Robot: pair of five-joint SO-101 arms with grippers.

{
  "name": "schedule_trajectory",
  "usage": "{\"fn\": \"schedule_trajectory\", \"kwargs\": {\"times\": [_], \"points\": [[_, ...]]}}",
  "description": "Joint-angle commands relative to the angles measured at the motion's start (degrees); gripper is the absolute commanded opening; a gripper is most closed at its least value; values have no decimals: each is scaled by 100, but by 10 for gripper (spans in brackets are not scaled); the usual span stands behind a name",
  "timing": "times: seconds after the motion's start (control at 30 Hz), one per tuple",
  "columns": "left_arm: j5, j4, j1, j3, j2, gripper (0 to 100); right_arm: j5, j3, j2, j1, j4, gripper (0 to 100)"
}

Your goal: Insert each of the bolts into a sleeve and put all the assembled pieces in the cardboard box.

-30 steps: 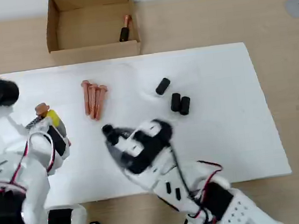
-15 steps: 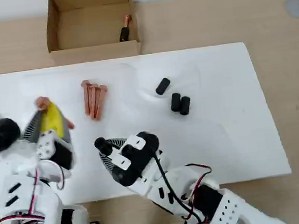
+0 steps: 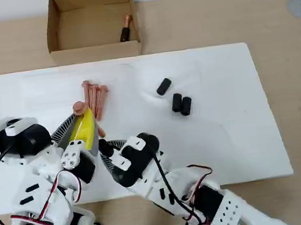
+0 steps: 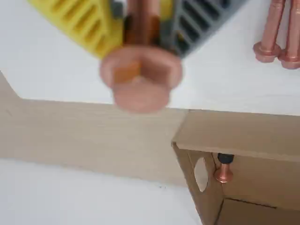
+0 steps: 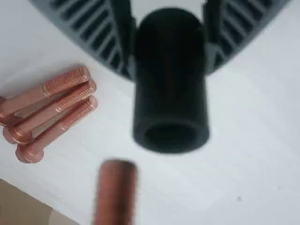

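Note:
My left gripper [image 3: 82, 122], with one yellow and one grey finger, is shut on a copper bolt [image 3: 90, 120] over the white mat; in its wrist view the bolt's head [image 4: 140, 77] faces the camera. Just right of it, my right gripper [image 3: 107, 149] is shut on a black sleeve [image 5: 169, 79], its open end facing the held bolt's threaded tip [image 5: 116, 190], a small gap apart. Three loose bolts [image 3: 94, 97] lie together behind the grippers. Three loose sleeves [image 3: 177, 99] lie to the right. The cardboard box [image 3: 53, 31] at the back holds one assembled piece [image 3: 125, 28].
The white mat [image 3: 235, 135] covers the middle of the wooden table. Its right half is bare past the sleeves. A small grey disc [image 3: 300, 6] sits at the table's far right corner. Both arm bases stand at the near edge.
My left gripper has swung right and nearer with the bolt, close to the right gripper. My right gripper has drawn back towards the near edge and left with the sleeve.

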Motion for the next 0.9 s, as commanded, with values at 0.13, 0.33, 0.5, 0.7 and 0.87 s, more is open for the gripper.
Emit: {"fn": "schedule_trajectory", "kwargs": {"times": [0.13,0.33,0.5,0.7,0.87], "points": [[246,862,70,-791,-40,8,9,-13,-84,-40,-141,11],[255,993,70,-1064,-40,8,9,-13,-84,-40,-141,11],[255,985,79,-1046,-40,8,9,-13,-84,-40,-141,11],[290,1002,97,-914,-40,8,9,-22,-84,-40,-141,11],[290,1099,97,-923,-40,8,9,-22,-84,-40,-141,11]]}}
